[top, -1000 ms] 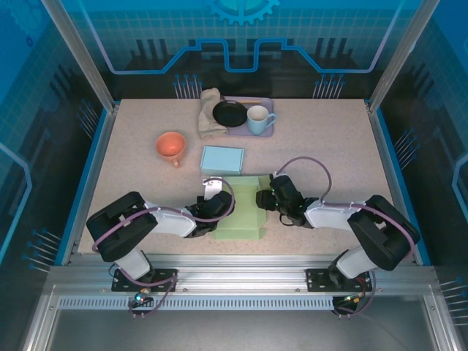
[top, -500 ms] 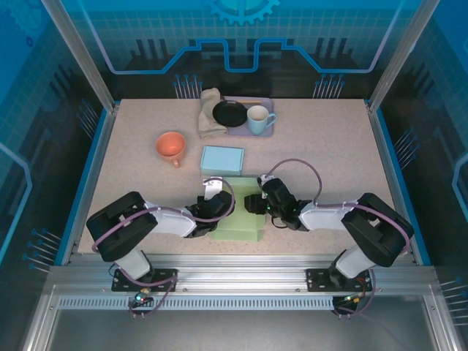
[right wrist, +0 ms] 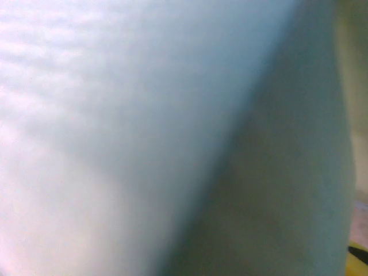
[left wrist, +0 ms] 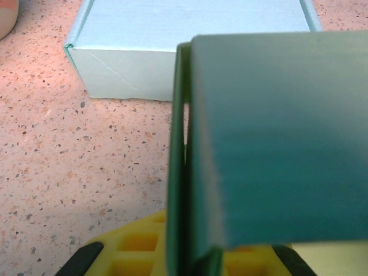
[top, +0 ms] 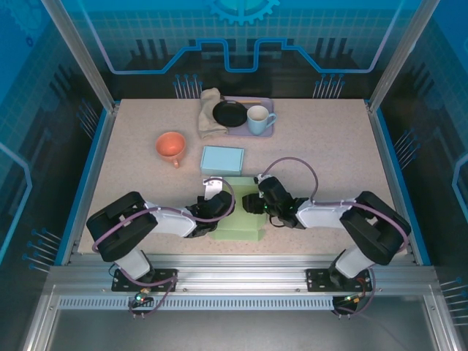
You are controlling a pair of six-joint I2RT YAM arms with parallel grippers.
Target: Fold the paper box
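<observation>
The pale green paper box [top: 238, 219] lies partly folded on the table's near middle, between both arms. My left gripper [top: 214, 208] is at its left edge. In the left wrist view the left gripper [left wrist: 190, 260] is shut on an upright green wall of the paper box [left wrist: 276, 138], with yellow fingers [left wrist: 138, 253] on either side of it. My right gripper [top: 251, 202] sits over the box's right part. The paper box [right wrist: 144, 115] is pressed blurred against the right wrist camera, hiding those jaws.
A finished light blue box [top: 221, 159] stands just behind the green one; the left wrist view has that blue box [left wrist: 190, 29] close ahead. An orange cup [top: 170, 145] is at the left. A tray [top: 269, 130] at the back holds a black plate [top: 229, 113] and a blue mug [top: 258, 119], beside a cloth [top: 210, 111].
My right gripper has moved left and slightly nearer over the green box, pushing its right side inward. The left arm has held still.
</observation>
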